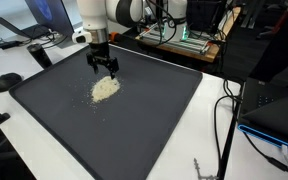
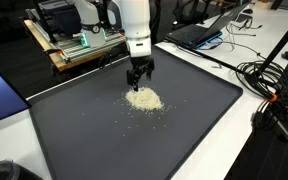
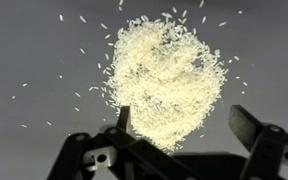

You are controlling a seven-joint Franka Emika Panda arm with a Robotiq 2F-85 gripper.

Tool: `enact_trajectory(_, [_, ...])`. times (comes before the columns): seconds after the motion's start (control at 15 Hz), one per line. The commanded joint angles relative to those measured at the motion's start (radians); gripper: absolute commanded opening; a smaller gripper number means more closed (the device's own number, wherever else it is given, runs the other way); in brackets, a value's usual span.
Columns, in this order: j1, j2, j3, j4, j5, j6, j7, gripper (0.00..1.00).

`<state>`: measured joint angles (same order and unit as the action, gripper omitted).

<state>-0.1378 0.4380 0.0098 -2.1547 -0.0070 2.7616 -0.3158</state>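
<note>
A white worktop in a cluttered lab carries a broad dark mat. Nearest the camera in an exterior view there is only bare mat, with loose cables trailing off at about 4 o'clock. Farther in, toward 10 o'clock from the mat's middle, lies a small heap of grains, pale and fine enough that it appears to be uncooked rice. Stray grains are strewn around it, thickest from 8 to 11 o'clock in the wrist view. The end effector hangs directly over the heap, released, its two fingers spread wide with nothing between them. In the wrist view their tips frame the heap's near edge at 7 and 4 o'clock. To work such loose stuff well, the descent should probably be straight and slow, with the fingertips just meeting the mat on either side of the heap. A pinch would pick up very little, and a quick sideways drag would fling more grains outward. Beyond the mat, at 12 o'clock, stand a wooden cart of electronics and a laptop.
</note>
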Motion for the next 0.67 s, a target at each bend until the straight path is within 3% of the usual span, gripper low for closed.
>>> enact_trajectory(0.0, [-0.049, 0.018, 0.025, 0.001, -0.024, 0.012, -0.111, 1.00])
enact_trajectory(0.33, [-0.128, 0.048, 0.084, 0.000, 0.004, 0.007, -0.269, 1.00])
enact_trajectory(0.6, [-0.131, 0.082, 0.072, 0.014, -0.031, 0.001, -0.309, 1.00])
